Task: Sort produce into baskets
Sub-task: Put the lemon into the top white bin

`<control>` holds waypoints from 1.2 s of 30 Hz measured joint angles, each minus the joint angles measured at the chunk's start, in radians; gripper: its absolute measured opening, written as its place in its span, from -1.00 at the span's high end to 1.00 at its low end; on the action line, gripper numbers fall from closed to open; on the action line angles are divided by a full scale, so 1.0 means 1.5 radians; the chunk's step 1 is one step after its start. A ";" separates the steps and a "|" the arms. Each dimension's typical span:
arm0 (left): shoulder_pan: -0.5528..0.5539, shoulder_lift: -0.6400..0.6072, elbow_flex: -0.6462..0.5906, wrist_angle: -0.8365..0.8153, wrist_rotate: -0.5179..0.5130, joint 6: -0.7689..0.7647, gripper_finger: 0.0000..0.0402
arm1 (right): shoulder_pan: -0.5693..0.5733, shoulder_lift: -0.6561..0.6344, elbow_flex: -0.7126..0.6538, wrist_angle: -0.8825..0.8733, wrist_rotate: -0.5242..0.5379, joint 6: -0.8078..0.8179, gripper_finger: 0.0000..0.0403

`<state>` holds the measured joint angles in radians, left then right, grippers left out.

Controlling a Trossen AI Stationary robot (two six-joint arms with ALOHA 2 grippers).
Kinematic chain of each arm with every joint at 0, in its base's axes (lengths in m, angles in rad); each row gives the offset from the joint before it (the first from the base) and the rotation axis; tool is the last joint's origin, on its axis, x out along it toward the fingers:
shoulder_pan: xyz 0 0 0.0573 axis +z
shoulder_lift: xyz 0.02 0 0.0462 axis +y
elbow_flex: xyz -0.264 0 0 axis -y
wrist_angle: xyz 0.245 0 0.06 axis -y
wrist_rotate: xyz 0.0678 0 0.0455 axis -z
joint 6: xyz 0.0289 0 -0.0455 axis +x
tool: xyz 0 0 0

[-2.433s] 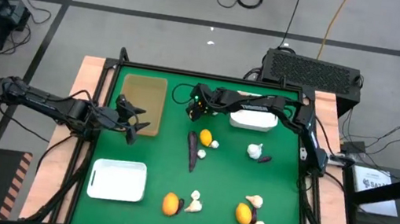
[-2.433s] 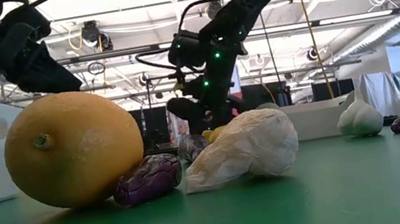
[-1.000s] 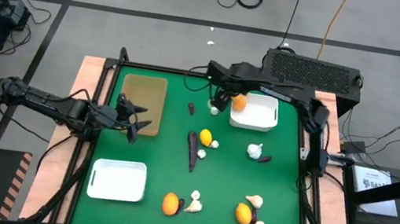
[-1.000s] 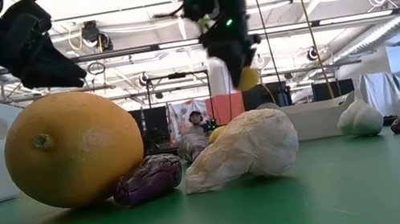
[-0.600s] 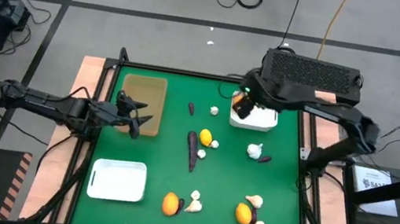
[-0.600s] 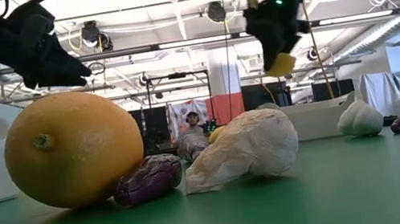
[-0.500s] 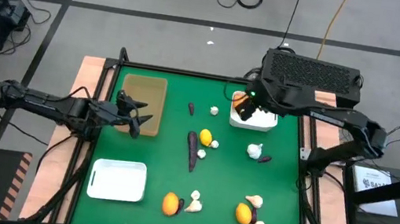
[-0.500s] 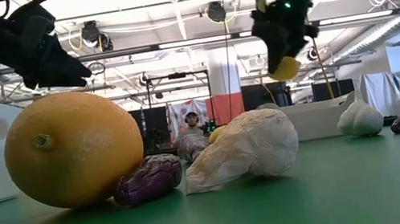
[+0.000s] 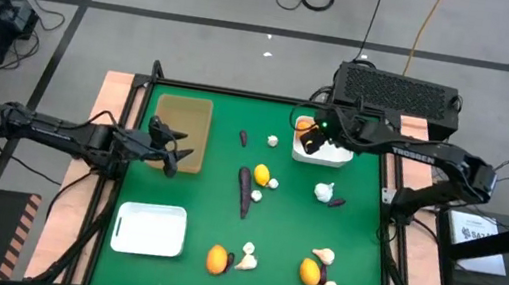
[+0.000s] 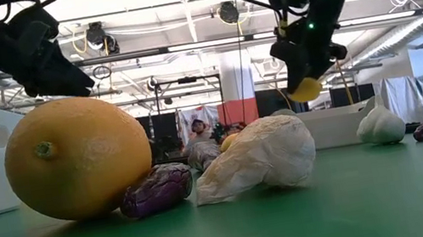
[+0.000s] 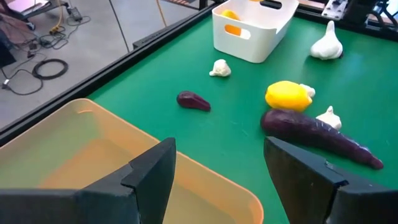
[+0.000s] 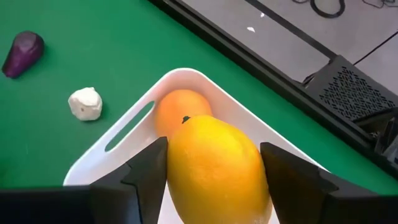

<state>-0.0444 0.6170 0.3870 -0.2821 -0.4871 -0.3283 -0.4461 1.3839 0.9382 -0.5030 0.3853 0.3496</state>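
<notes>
The right gripper (image 9: 308,135) hangs over the white tray (image 9: 333,155) by the table's (image 9: 282,228) far edge.

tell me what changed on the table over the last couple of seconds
The right gripper picked a yellow citrus off the mat near the table's far edge, lifted it and carried it rightward; it now holds it over the far white tray, above an orange lying inside. The left gripper stayed open by the tan tray. The other produce did not move.
</notes>
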 joint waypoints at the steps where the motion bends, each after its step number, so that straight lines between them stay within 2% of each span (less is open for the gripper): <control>1: 0.000 0.000 0.000 0.000 0.001 0.000 -0.25 | 0.000 0.001 0.000 0.001 0.000 0.000 -0.11; 13: -0.001 0.000 0.000 0.000 0.009 -0.003 -0.25 | 0.000 0.000 0.000 0.004 0.000 -0.004 -0.31; 21: -0.001 0.000 0.000 0.001 0.008 -0.004 -0.25 | 0.000 0.000 0.001 0.003 -0.006 -0.024 -0.35; 29: -0.001 0.000 0.000 0.001 0.012 -0.005 -0.25 | 0.018 0.000 0.053 -0.001 -0.166 0.006 -0.35; 36: -0.001 0.000 0.000 0.001 0.013 -0.004 -0.25 | 0.097 0.000 0.093 0.000 -0.176 0.003 -0.34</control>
<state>-0.0452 0.6170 0.3870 -0.2806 -0.4675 -0.3347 -0.3005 1.3838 1.0780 -0.5026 0.1215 0.3540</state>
